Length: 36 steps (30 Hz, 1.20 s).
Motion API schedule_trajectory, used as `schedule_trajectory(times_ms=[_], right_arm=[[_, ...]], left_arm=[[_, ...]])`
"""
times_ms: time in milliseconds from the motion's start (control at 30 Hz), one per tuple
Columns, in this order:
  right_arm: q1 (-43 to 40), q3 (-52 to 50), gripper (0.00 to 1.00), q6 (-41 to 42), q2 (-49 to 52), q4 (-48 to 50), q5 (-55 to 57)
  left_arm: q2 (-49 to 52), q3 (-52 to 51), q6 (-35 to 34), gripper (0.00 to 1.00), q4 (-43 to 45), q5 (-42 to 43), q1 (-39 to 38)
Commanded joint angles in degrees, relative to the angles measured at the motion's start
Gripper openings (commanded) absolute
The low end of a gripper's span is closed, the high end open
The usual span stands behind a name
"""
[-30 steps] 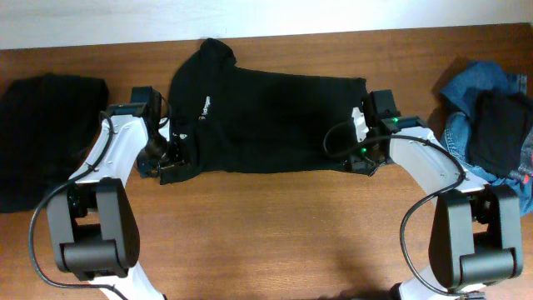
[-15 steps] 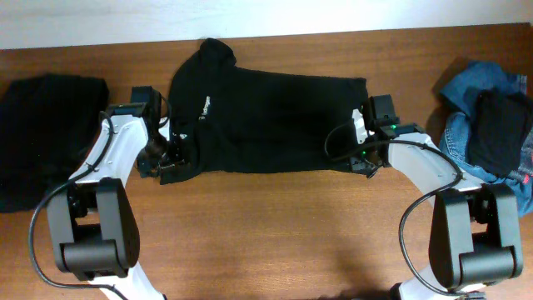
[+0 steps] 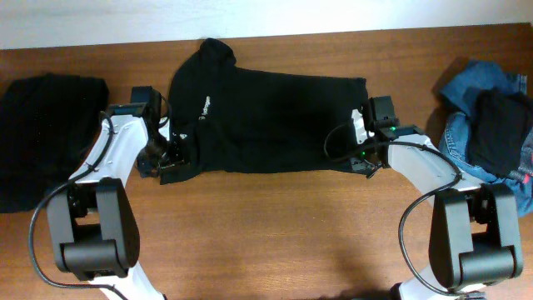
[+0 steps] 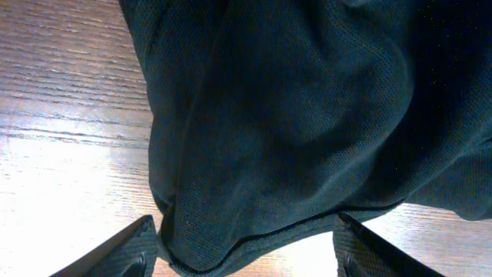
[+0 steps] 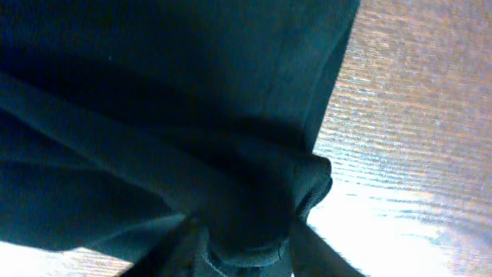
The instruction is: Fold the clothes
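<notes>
Before me: a plain black T-shirt [image 3: 266,121] with a small white logo [image 3: 205,107]; a blue denim piece [image 3: 479,83]; another black garment [image 3: 42,133]; the brown, wood-grained table [image 3: 275,225]; my left arm [image 3: 112,154] and right arm [image 3: 425,162], white and black.

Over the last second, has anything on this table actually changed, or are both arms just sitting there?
The right gripper nudged slightly toward me and closed on the T-shirt at its hem corner, bunching fabric between its fingers. The left gripper stayed open at the shirt's other end. The T-shirt lies as before, and the black pile and denim pile have not moved.
</notes>
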Motion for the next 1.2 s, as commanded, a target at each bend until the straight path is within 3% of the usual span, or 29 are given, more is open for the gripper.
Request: schedule_trajectory(times_ms=[0, 100, 133, 667, 833, 933, 967, 1067, 1100, 1167], right_arm=[[0.1, -0.5, 0.27, 0.5, 0.4, 0.4, 0.9], [0.1, -0.5, 0.07, 0.5, 0.4, 0.9, 0.9], [0.1, -0.5, 0.04, 0.3, 0.4, 1.3, 0.9], [0.1, -0.5, 0.04, -15.0, 0.4, 13.0, 0.9], [0.0, -0.5, 0.05, -15.0, 0.4, 15.7, 0.9], [0.0, -0.5, 0.19, -15.0, 0.4, 16.6, 1.1], [-0.1, -0.5, 0.37, -15.0, 0.4, 16.9, 1.2], [-0.1, -0.5, 0.47, -14.9, 0.4, 18.0, 3.3], [-0.1, -0.5, 0.61, -14.9, 0.4, 18.2, 4.2], [-0.1, -0.5, 0.7, -14.7, 0.4, 18.6, 5.9]], left_arm=[[-0.5, -0.4, -0.7, 0.73, 0.4, 0.8, 0.2], [-0.5, -0.4, -0.7, 0.73, 0.6, 0.8, 0.2], [-0.5, -0.4, -0.7, 0.73, 0.8, 0.8, 0.2], [-0.5, -0.4, -0.7, 0.73, 1.4, 0.8, 0.1], [-0.5, -0.4, -0.7, 0.73, 1.4, 0.8, 0.1], [-0.5, -0.4, -0.7, 0.73, 1.4, 0.8, 0.2], [-0.5, -0.4, -0.7, 0.73, 1.4, 0.7, 0.2], [-0.5, -0.4, -0.7, 0.73, 1.5, 0.2, 0.2], [-0.5, -0.4, -0.7, 0.73, 1.6, 0.1, 0.2], [-0.5, -0.4, -0.7, 0.73, 1.9, 0.1, 0.5]])
